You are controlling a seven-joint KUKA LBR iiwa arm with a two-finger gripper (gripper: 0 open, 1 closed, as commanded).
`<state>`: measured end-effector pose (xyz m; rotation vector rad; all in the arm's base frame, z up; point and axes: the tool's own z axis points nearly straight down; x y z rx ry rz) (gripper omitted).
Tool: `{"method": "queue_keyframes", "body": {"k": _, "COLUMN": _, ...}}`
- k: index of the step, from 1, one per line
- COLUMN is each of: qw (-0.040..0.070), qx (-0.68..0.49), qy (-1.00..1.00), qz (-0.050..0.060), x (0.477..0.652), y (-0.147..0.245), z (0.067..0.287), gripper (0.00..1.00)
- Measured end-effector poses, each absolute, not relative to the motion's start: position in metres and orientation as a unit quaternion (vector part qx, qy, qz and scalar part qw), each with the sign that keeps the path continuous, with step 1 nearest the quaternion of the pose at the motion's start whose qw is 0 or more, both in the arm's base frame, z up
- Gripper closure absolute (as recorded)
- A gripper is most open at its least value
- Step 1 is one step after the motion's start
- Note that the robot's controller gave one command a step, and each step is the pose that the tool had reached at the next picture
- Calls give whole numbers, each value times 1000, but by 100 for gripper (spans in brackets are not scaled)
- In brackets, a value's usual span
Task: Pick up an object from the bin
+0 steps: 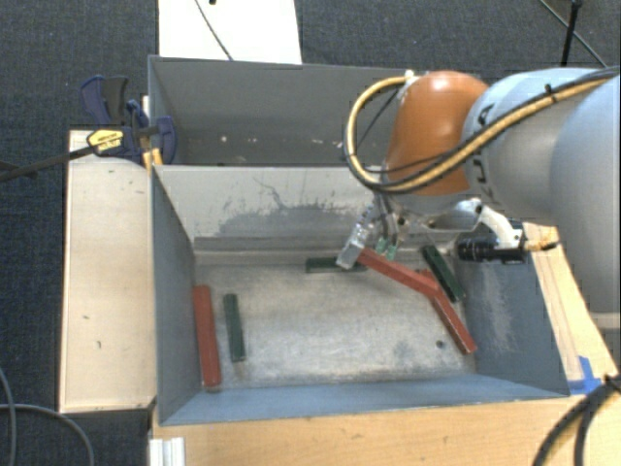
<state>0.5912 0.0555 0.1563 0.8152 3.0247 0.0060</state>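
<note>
Claw hangs over the upper end of a red strip; how far open it is cannot be told. Leftmost lie a red bar and green bar; the strip lies right of centre. Gripped at its end, it could pivot and slip free.

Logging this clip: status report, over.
Gripper low, back right, at upper end of red bar. Hold unconfirmed. Dark green stick close beside bar.
</note>
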Motion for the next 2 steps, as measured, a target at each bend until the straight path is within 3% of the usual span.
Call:
{"method": "queue_keyframes", "body": {"k": 1, "qw": 3, "qx": 257, "qy": 966, "qz": 1, "x": 593, "y": 56, "z": 178, "gripper": 100}}
{"method": "queue_keyframes", "body": {"k": 2, "qw": 3, "qx": 256, "qy": 967, "qz": 1, "x": 594, "y": 55, "z": 181, "gripper": 100}}
